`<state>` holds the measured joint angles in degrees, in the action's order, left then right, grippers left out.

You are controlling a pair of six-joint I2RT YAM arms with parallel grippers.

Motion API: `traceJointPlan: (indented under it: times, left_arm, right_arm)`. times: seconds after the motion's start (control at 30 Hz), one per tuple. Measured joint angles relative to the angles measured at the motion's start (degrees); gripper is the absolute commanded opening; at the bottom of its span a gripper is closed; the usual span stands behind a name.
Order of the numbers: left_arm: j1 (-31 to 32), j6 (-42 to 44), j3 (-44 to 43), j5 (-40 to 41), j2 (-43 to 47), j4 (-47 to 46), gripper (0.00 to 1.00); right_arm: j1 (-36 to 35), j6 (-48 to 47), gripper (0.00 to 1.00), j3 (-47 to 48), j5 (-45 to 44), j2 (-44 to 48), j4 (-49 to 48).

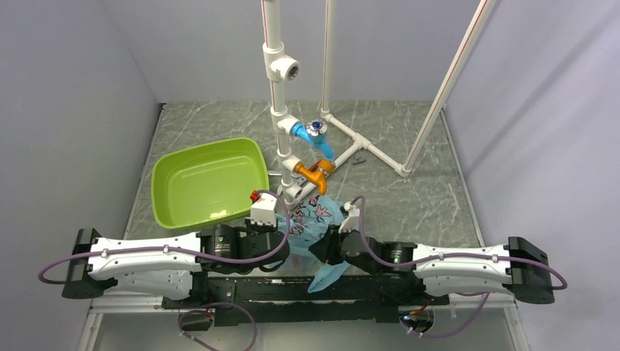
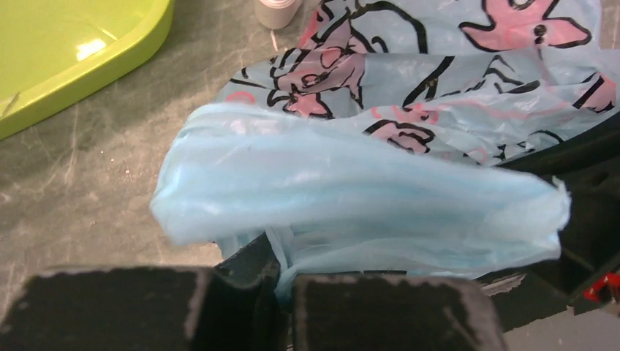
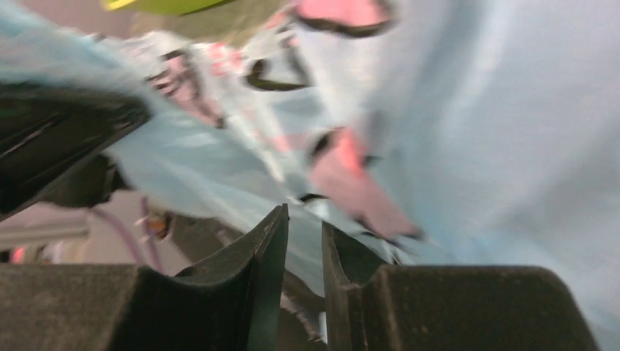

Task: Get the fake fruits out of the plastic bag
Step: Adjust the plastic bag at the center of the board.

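Note:
The light-blue plastic bag (image 1: pixel 316 214) with pink-and-black motifs hangs bunched between my two grippers near the table's front edge, and a tail of it (image 1: pixel 327 276) droops over that edge. My left gripper (image 1: pixel 285 245) is shut on a fold of the bag's film (image 2: pixel 351 212), pinched at the fingertips (image 2: pixel 281 270). My right gripper (image 1: pixel 327 245) is nearly closed with bag film (image 3: pixel 453 124) running between its jaws (image 3: pixel 303 223); that view is blurred. The grapes and the green fruit are hidden, and no fruit shows in any view.
A lime-green tub (image 1: pixel 208 179) stands at the left behind the left arm, and it also shows in the left wrist view (image 2: pixel 73 51). A white PVC pipe frame (image 1: pixel 279 110) with a blue valve (image 1: pixel 311 135) and an orange valve (image 1: pixel 316 172) stands just behind the bag.

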<state>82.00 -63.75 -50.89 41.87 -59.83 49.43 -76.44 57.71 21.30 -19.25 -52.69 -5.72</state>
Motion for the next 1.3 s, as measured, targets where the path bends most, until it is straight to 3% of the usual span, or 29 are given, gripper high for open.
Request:
traceJointPlan:
  times: [0.27,0.4,0.57,0.7,0.9,1.1,1.3]
  left_arm:
    - [0.0,-0.4,3.2,0.4,4.3,-0.8,0.00]
    - [0.0,5.5,9.5,-0.3,12.0,-9.2,0.00]
    - [-4.5,17.0,11.6,-6.3,18.7,-23.5,0.00]
    - [-12.3,23.0,4.4,-13.4,13.8,-26.3,0.00]
    - [-14.1,28.6,-2.8,-20.6,7.1,-28.0,0.00]
    - [-14.2,28.8,-0.5,-25.6,12.4,-28.7,0.00]
    - [-14.3,26.4,3.7,-33.7,18.8,-29.3,0.00]
  right_arm:
    - [2.4,16.2,0.47,7.1,-20.7,-0.1,32.7]
    - [7.2,15.0,0.53,7.0,-23.1,2.3,38.8]
    - [15.9,4.6,0.61,6.9,-22.1,10.7,38.9]
    - [18.3,-7.5,0.62,8.9,-18.0,15.3,37.9]
    - [18.4,-23.8,0.56,18.8,-2.9,14.5,33.3]
    - [18.4,-28.3,0.55,21.0,14.1,13.5,22.6]
    - [18.4,-26.3,0.53,14.1,17.0,11.8,11.4]
